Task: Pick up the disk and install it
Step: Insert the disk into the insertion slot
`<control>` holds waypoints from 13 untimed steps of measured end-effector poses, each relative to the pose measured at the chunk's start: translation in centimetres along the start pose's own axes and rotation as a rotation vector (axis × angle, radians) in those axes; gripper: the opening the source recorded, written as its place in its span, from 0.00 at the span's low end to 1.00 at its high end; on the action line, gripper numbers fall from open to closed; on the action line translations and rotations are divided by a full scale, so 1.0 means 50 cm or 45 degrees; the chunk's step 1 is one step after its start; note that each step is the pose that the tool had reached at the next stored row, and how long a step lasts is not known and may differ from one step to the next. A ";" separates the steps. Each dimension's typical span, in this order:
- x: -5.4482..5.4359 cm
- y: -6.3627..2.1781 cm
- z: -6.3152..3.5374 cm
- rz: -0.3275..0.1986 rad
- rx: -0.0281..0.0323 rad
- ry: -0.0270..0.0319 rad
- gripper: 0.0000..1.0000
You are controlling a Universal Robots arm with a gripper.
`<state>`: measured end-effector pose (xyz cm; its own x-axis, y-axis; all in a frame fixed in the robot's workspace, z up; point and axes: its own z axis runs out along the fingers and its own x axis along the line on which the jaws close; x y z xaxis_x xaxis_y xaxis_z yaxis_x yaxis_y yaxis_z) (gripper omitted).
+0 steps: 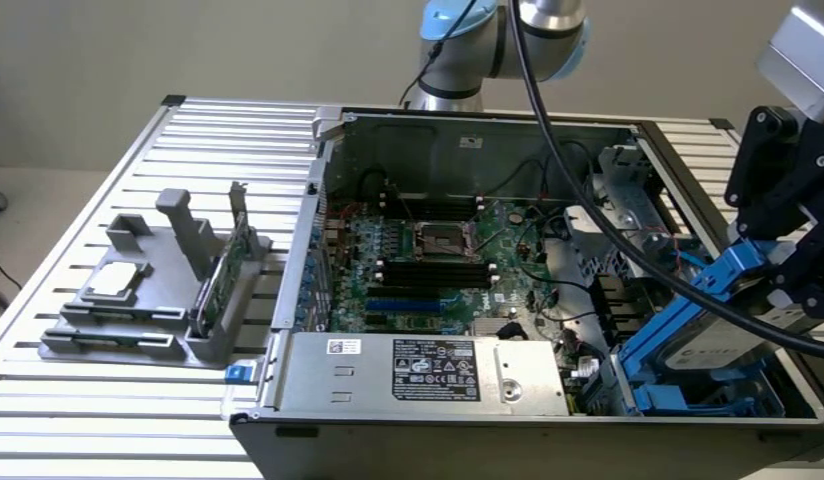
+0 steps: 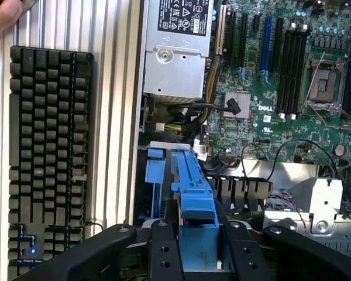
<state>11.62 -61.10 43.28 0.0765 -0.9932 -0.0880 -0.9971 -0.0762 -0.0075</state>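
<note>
- Black fingers [image 2: 164, 253] of the gripper [image 2: 200, 257] sit closest to the wrist camera. They are half closed, one on each side of the disk [image 2: 194, 187], and clamp its blue carrier. The disk's long axis runs straight out from the fingers toward the power supply [image 2: 175, 58].
- In the exterior view, the gripper hangs at the exterior view's right, over the open computer case [image 1: 452, 130]. The disk slants down from it, with its low end in the case's near right corner, just beside the blue bay rails [image 1: 652, 395]. It is tilted and not yet seated, so lining that axis up with the rails looks like the deciding relation.
</note>
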 end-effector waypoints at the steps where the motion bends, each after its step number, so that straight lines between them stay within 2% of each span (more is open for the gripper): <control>1: 0.000 0.000 -0.001 0.000 -0.0001 0.0002 0.33; 13: -0.001 0.012 -0.002 -0.003 -0.0006 0.0010 0.33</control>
<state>11.01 -61.11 43.37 0.0790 -0.9931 -0.0872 -0.9969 -0.0786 -0.0073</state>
